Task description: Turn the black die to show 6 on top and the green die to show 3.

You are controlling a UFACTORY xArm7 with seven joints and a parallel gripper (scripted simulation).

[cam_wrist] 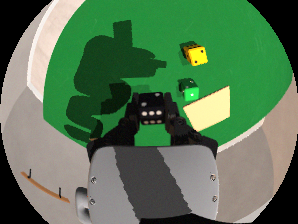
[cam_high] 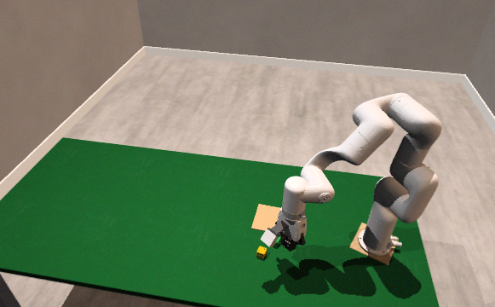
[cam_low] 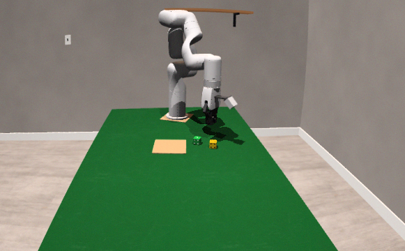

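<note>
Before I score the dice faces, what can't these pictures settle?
- Black die: held in the end effector; wrist view shows two faces only, fingers hide the rest.
- Green die: pips too small in the exterior view.
- Yellow die: pips too small outside the wrist view.
- Mat: partly hidden by the arm in the top view.

Bright, hard shadows, fisheye wrist view

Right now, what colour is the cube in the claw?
Black with white dots, clearest in the wrist view.
</note>
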